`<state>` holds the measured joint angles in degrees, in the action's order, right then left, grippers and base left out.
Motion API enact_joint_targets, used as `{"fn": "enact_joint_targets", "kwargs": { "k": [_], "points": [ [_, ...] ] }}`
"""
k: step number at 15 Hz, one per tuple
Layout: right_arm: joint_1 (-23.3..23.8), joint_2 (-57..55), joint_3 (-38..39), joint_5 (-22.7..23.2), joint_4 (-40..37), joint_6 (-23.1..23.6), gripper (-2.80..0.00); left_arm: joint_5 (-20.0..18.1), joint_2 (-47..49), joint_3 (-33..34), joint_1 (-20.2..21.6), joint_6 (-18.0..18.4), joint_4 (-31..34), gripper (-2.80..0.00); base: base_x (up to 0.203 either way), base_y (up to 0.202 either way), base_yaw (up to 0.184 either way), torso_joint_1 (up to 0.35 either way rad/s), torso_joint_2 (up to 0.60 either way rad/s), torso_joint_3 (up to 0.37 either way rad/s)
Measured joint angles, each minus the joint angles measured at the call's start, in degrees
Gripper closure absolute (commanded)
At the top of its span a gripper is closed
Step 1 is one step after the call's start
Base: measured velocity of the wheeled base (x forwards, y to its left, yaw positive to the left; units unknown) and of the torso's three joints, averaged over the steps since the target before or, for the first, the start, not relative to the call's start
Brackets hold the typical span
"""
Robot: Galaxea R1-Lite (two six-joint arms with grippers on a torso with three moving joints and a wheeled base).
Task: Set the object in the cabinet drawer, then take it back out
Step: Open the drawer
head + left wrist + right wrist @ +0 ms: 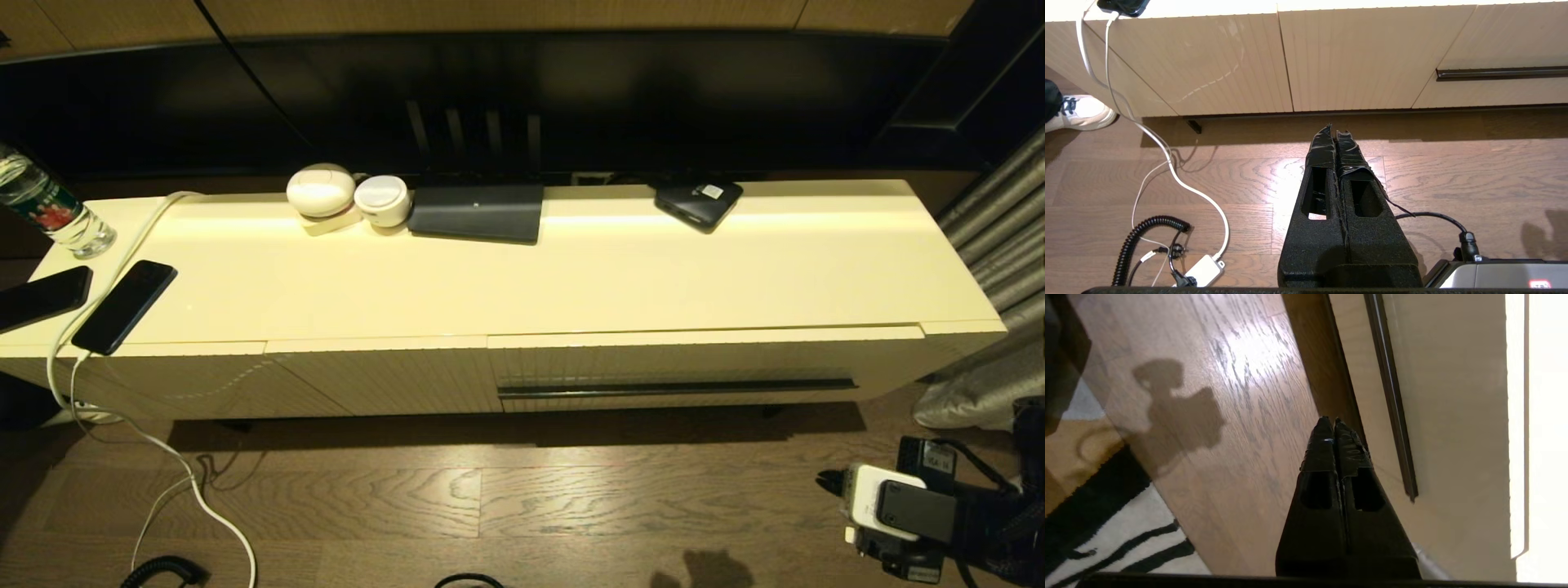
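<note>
You can count nothing of the task as done, as far as these views show. Far to the left of the cabinet drawer (694, 359), at the end of the bench (612, 269), stands a labelled bottle (49, 208) with green and red on it; that is not your object. The clear, label-free bottle with the white cap shows in none of the views, so you cannot say where it is. Between that bottle and the drawer lie two dark phones (124, 306), one on a white cable.

The left hand (1334, 132) hangs parked over the floor, below the plain front panels to the left of the drawer; its fingers are pressed together on nothing.

The drawer itself sits flush and closed, and its dark handle slot (678, 386) is untouched. To the right of the slot's end, low over the floor, the right hand (1331, 424) points toward the drawer front without touching it, with its fingers closed tight and empty.

By my judgement everything is left for you: opening the drawer, finding the bottle, putting it in and taking it out again.
</note>
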<state>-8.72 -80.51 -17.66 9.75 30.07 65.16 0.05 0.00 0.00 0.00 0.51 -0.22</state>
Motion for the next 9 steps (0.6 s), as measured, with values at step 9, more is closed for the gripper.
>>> {"fn": "enact_joint_targets", "kwargs": {
  "k": [9],
  "points": [
    [-5.56,-16.42,-3.16,0.61,10.46,2.58,0.00,0.02,0.00,0.00,0.00,0.00,-0.02,0.00,0.000,0.000,0.000,0.000,0.00,0.000]
  ]
}}
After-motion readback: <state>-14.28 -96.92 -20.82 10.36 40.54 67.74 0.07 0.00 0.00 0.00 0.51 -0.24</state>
